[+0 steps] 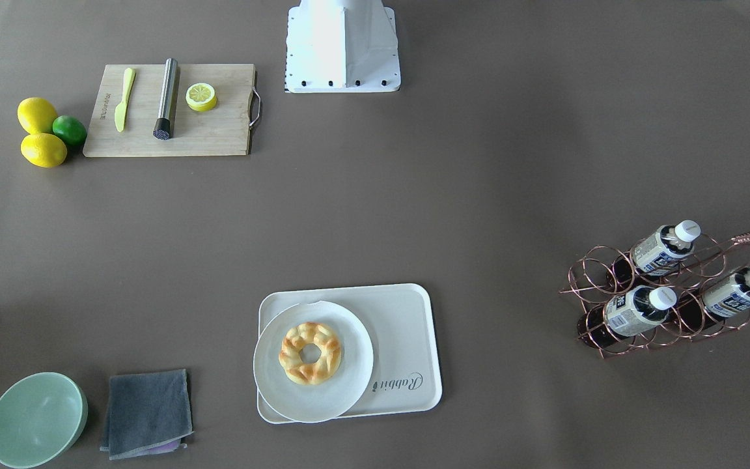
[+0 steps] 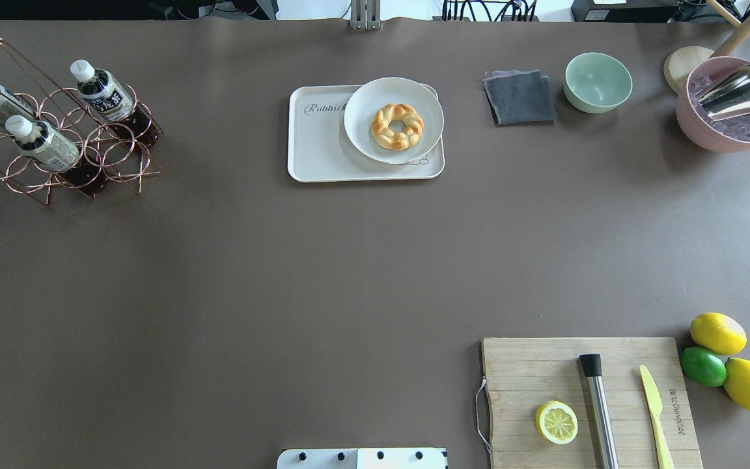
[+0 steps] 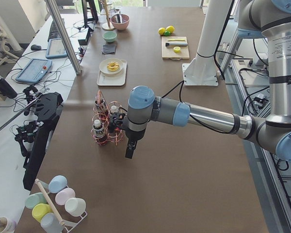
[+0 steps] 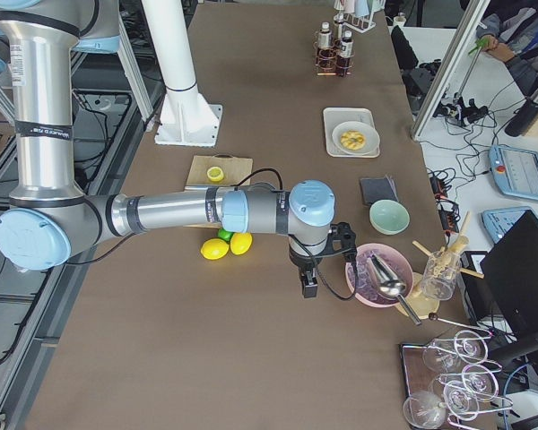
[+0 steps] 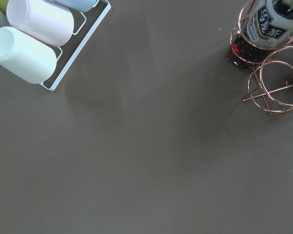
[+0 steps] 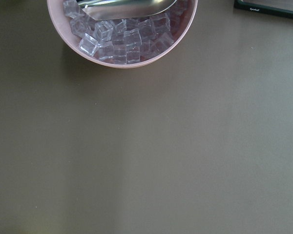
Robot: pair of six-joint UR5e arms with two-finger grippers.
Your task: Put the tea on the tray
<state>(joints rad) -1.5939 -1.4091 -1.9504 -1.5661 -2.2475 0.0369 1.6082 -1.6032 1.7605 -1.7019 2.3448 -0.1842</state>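
Plate [image 2: 393,98] covers half the tray [image 2: 313,156]. Racked tea [image 3: 98,132] sits just left of my left gripper [image 3: 128,154]; finger spread: cannot tell.

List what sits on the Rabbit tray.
A round white plate holding a braided ring pastry covers one end of the tray. Nothing else shows on it. The tray surface beneath the plate is hidden.

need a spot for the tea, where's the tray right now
Overhead view: the tray lies far from the robot, mid-width, under the plate, with the grey cloth to its right.
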